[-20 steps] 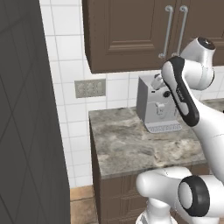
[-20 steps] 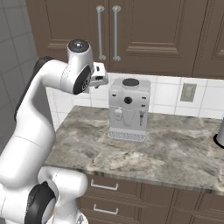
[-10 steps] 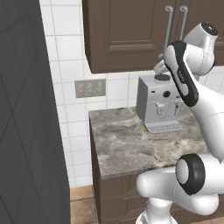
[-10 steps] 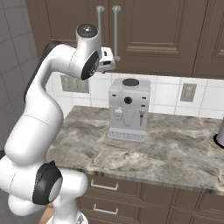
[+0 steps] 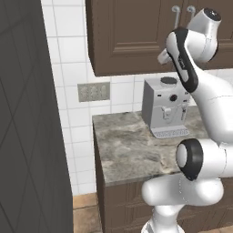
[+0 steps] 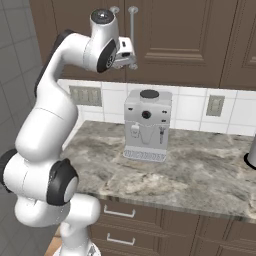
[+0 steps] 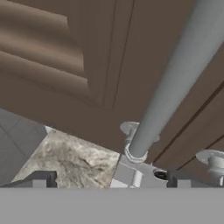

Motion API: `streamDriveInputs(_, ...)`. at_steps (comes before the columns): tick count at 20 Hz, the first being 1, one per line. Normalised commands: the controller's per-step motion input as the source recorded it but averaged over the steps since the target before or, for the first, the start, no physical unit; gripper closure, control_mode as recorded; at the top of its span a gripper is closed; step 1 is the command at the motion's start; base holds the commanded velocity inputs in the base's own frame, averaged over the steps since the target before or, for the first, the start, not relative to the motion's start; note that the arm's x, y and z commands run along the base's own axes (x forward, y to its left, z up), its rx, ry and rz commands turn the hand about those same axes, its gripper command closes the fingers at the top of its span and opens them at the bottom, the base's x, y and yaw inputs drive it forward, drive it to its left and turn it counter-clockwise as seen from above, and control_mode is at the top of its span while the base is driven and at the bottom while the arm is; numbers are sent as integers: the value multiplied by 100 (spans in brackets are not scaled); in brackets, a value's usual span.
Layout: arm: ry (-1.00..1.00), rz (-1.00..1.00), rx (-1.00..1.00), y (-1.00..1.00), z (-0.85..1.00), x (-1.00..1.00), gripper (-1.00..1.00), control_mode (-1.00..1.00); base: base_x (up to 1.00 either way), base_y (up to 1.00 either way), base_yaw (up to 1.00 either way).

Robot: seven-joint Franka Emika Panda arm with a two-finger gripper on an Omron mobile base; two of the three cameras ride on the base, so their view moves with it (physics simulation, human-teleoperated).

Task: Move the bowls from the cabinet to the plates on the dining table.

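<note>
The cabinet (image 6: 170, 40) hangs on the wall above the stone counter (image 6: 200, 165) and the grey coffee machine (image 6: 146, 124), both doors closed, so the bowls presumably sit hidden inside. Its door looks stiff and hinged, best pulled by the long silver bar handle (image 7: 175, 83), probably slick metal. The gripper (image 6: 131, 59) hangs near that handle's lower end, jaws spread wide, holding and touching nothing.

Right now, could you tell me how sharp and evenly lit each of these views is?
Left base view: even, flat light, a soft shadow under the cabinet, coarse edges. Right base view: crisp enough, the coffee machine plainly lit, no glare. Hand view: so close that the silver bar handle looms large and soft-edged, beyond the tips of the open claw.
</note>
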Motion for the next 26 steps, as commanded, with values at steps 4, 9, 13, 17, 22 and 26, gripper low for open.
streamDriveInputs(4,-5,-8,-4,0,29,38,-100,-100,0,0,0)
streamDriveInputs(9,-7,-8,-4,0,25,36,-100,-100,0,0,0)
streamDriveInputs(13,-9,-7,-3,0,28,33,-100,-100,0,0,0)
streamDriveInputs(17,-11,-6,-3,0,37,28,-100,-100,0,0,0)
streamDriveInputs(22,-14,-5,-3,0,34,28,-100,-100,0,0,0)
streamDriveInputs(26,-16,-2,-3,0,28,32,-100,-100,0,0,0)
